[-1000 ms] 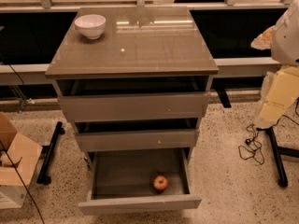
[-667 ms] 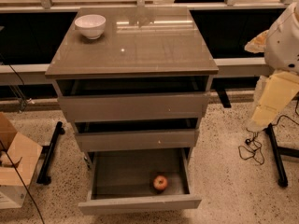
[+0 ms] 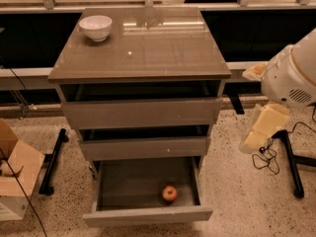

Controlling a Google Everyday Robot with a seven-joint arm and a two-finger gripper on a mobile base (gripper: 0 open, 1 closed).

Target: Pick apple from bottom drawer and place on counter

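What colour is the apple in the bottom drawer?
Apple: red with yellowish patches, camera view. Gripper hangs at far right.

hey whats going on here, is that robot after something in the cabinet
A robot arm stands to the right of a three-drawer cabinet. Its gripper hangs low beside the cabinet, apart from it. The bottom drawer is pulled out, and the apple lies on its floor near the front right, not yet picked up. The counter carries a white bowl at its back left corner.
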